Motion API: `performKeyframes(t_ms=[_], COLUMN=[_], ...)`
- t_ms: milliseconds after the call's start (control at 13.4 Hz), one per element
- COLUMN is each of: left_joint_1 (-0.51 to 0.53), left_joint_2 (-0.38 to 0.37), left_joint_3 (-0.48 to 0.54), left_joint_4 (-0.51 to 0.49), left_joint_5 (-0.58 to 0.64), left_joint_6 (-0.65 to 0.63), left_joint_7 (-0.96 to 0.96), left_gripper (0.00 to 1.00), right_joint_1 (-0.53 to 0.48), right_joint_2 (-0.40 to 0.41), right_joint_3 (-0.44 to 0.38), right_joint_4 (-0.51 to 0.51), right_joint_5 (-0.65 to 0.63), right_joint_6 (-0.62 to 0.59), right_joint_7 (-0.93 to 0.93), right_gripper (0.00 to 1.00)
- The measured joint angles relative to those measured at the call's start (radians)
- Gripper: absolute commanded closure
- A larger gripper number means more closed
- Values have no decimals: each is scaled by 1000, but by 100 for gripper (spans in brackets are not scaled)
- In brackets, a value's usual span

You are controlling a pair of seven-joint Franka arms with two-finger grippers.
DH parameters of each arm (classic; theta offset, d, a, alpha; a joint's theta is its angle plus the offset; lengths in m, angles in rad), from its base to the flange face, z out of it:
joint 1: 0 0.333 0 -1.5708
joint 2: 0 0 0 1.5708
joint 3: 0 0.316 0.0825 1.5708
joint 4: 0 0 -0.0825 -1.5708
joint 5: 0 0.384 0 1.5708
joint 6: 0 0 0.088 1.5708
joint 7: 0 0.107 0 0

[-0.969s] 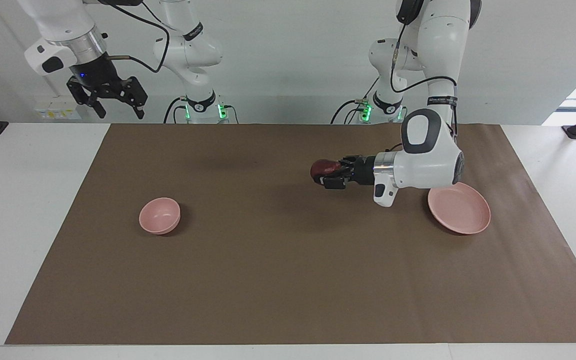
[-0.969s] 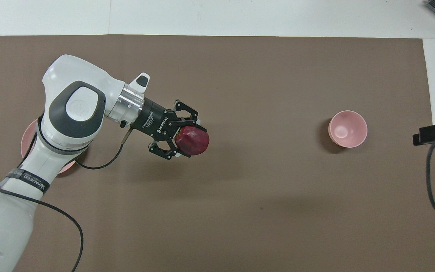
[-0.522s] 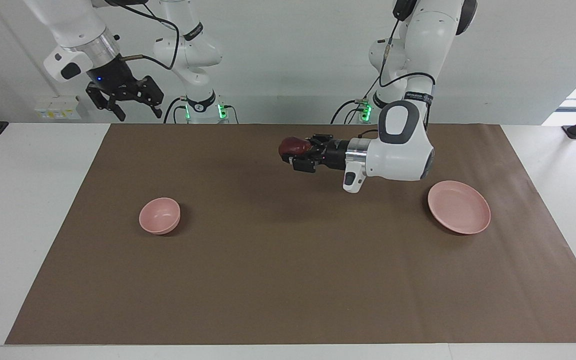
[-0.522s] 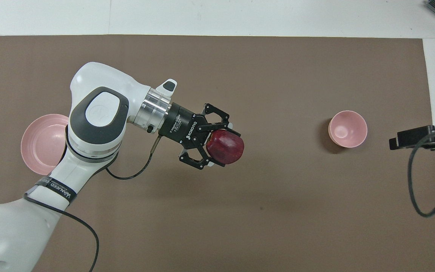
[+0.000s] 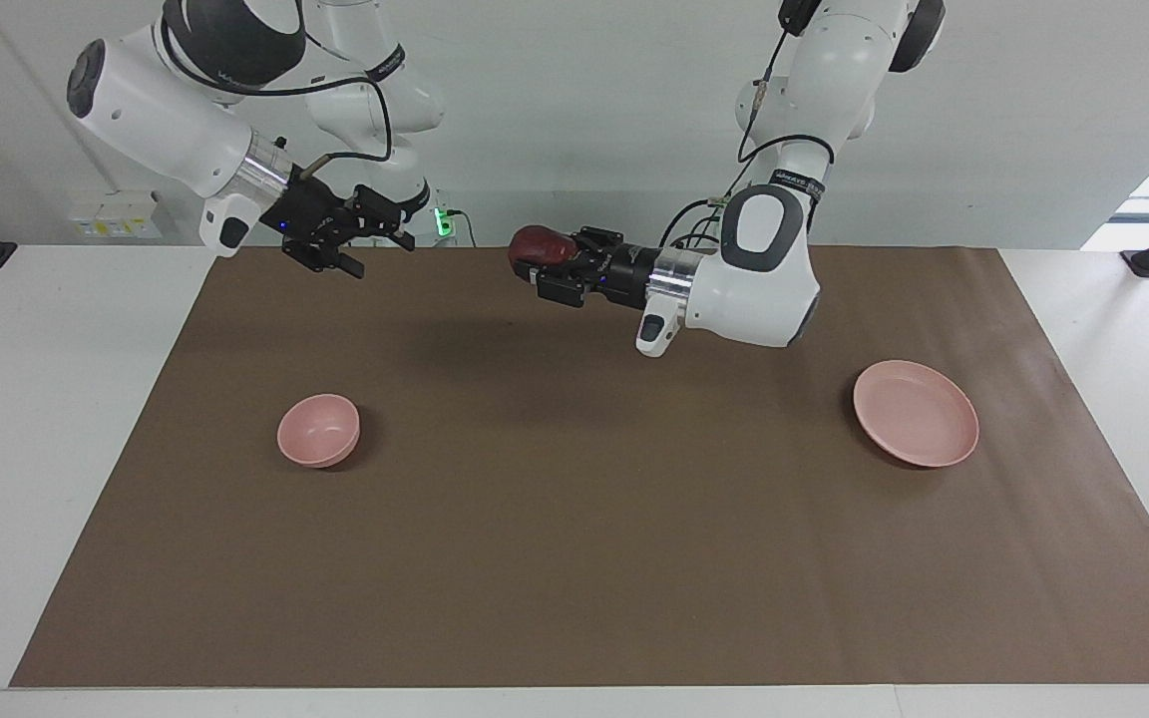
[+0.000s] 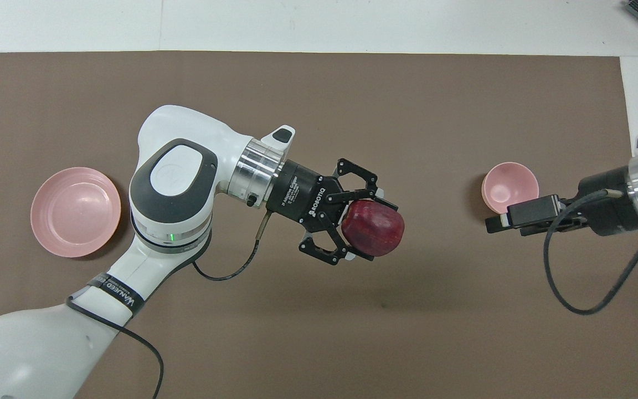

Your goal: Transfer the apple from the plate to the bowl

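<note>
The left gripper point(image 6: 364, 230) is clamped on the apple point(image 6: 373, 228) (dark red, round, faintly mottled), carrying it in the air over the mat's point(image 5: 574, 558) middle, between the plate point(image 5: 916, 413) and the bowl point(image 5: 318, 430). The right gripper point(image 5: 375, 239), fingers spread and holding nothing, hangs above the mat, beside the bowl.

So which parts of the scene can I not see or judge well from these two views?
- Apple, overhead view: the side inside the left gripper is covered by its fingers; facing view shows it from the side, partly behind the fingers.
- Bowl, overhead view: the right gripper, up in the air, covers part of its rim.
- Right arm, overhead view: cut off by the picture's edge.
- Plate: its underside is hidden in both views.
</note>
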Motion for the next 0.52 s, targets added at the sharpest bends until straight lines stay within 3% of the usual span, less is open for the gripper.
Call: performKeyframes(t_ms=[298,522], left_joint_1=[-10,-42], left_joint_2=[0,0], left_joint_3=[-63,-73], left_joint_4=[0,0], left_joint_5=[-15,-70], left_joint_6=[56,162], left_joint_7=[-1,-1], left_gripper=[100,100], right_joint_1=[-78,-125], right_joint_2=[2,0], right_joint_3=[-3,-3], right_joint_4=[-97,-138], right_joint_5=[286,374], right_joint_6=[-41,-133], right_joint_7=[-57,-68], right_gripper=[0,0])
